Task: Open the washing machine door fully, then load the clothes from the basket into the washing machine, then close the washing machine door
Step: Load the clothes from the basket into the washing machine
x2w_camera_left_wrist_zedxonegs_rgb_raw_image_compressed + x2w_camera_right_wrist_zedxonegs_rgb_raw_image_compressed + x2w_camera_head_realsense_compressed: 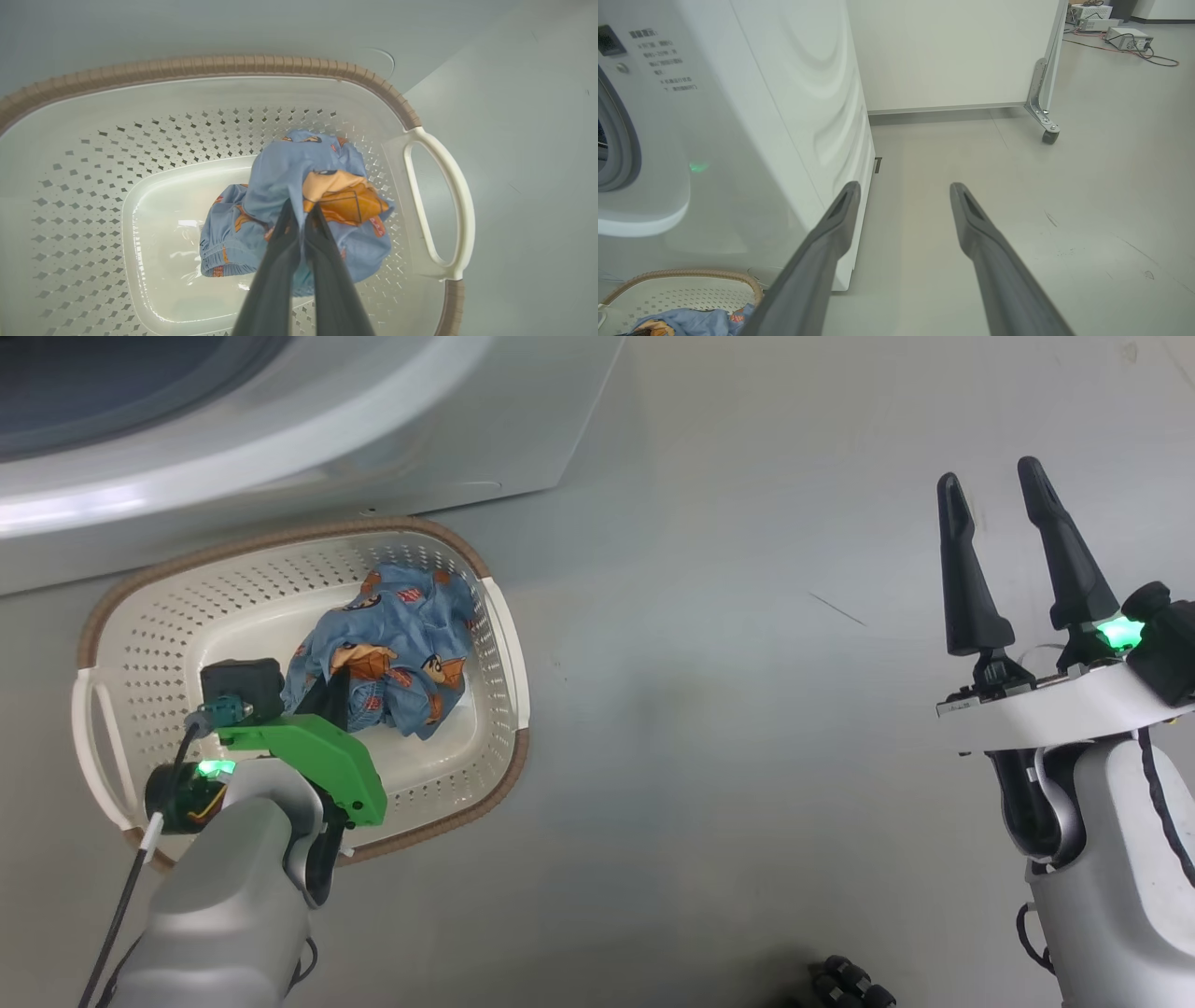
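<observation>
Pale grey floor stretches in front of the washing machine, whose white front shows at the upper left of the head view. The basket sits on this floor just before the machine, its brown rim close to the washer's base. The clothes lie bunched toward the basket's right end, near one white handle, light blue with orange figures. The left tool reaches down into the basket, and its two dark fingers are pinched together on a raised fold of the blue fabric; the lower part of the garment lies on the basket floor. The right tool hangs over bare floor well to the right of the basket, fingers spread wide and holding nothing. From its wrist camera the washer's side panel stands at the left, and a white partition on a castor stands farther back.
</observation>
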{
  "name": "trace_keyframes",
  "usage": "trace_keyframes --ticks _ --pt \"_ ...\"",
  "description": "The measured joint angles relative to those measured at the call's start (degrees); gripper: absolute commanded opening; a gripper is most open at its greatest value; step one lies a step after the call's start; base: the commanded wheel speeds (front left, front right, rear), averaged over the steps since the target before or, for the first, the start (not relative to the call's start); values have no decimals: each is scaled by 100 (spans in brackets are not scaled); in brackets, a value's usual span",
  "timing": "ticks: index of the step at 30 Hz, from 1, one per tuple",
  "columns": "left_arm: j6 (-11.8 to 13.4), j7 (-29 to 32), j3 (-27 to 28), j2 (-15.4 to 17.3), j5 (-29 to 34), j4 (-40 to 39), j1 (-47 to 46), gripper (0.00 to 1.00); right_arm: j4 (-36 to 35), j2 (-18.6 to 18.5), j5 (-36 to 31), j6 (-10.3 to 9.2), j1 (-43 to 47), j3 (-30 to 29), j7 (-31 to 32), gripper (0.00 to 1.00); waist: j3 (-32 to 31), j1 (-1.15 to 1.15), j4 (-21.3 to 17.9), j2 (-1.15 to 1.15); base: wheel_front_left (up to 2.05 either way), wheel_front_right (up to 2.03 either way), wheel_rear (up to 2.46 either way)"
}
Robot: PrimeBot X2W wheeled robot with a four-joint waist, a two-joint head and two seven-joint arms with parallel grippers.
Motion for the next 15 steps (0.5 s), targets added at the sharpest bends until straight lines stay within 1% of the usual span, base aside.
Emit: trace_keyframes --ticks 6,15 --pt "0 -166 67 24 -260 -5 262 0 166 -85 0 0 387 -15 0 100 -516 0 161 0 0 0 0" --pt "0 -254 167 193 -315 -216 452 0 226 -212 0 0 770 -74 0 100 -1093 0 325 0 0 0 0"
